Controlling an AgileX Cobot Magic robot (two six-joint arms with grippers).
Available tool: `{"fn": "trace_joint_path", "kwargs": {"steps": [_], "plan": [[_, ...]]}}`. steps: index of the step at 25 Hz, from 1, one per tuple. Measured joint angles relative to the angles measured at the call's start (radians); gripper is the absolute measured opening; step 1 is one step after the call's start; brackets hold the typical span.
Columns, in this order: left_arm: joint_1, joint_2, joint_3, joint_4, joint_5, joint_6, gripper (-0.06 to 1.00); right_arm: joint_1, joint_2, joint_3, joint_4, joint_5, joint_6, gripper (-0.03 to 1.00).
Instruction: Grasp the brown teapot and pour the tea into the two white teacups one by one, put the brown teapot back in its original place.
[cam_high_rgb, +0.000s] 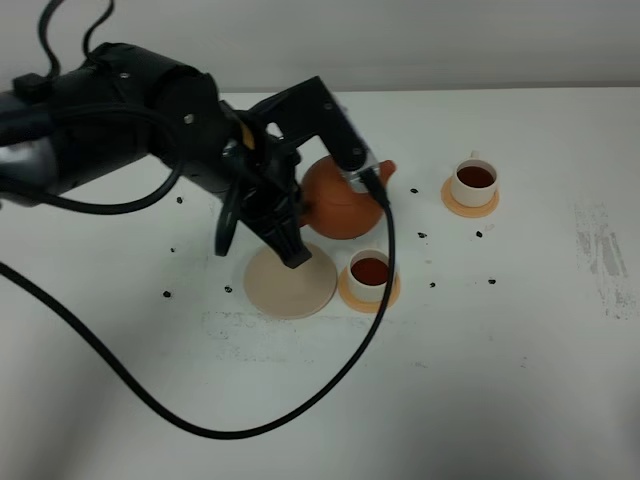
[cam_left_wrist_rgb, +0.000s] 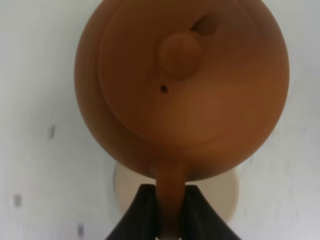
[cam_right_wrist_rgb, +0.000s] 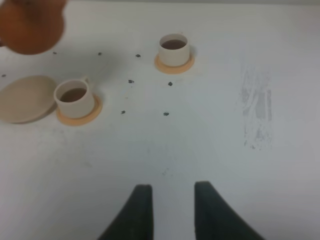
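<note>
left end effector (cam_left_wrist_rgb: 170, 210) grips brown teapot (cam_left_wrist_rgb: 182, 85) handle.

Brown teapot (cam_high_rgb: 342, 198) lifted above beige disc (cam_high_rgb: 290, 282), two teacups (cam_high_rgb: 370, 272) (cam_high_rgb: 473, 180) filled

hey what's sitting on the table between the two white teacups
No objects, only white table with a few dark specks between the near cup and far cup, per the right wrist view.

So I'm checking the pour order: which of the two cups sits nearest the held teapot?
The teacup just in front of the teapot, beside the beige disc; the other cup stands apart to the right.
</note>
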Motion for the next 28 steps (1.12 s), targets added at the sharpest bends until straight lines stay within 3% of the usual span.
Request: {"fn": "trace_joint_path", "kwargs": {"steps": [5,10,28], "plan": [[0.07,-0.051,0.128,0.001,-0.007,-0.049,0.13,0.0,0.0,0.0,0.0,0.0,0.0,0.23],[0.077,-0.048,0.222,-0.023,-0.042,-0.051,0.13,0.0,0.0,0.0,0.0,0.0,0.0,0.23],[0.086,0.074,0.243,-0.031,-0.124,-0.08,0.13,0.0,0.0,0.0,0.0,0.0,0.0,0.23]]}}
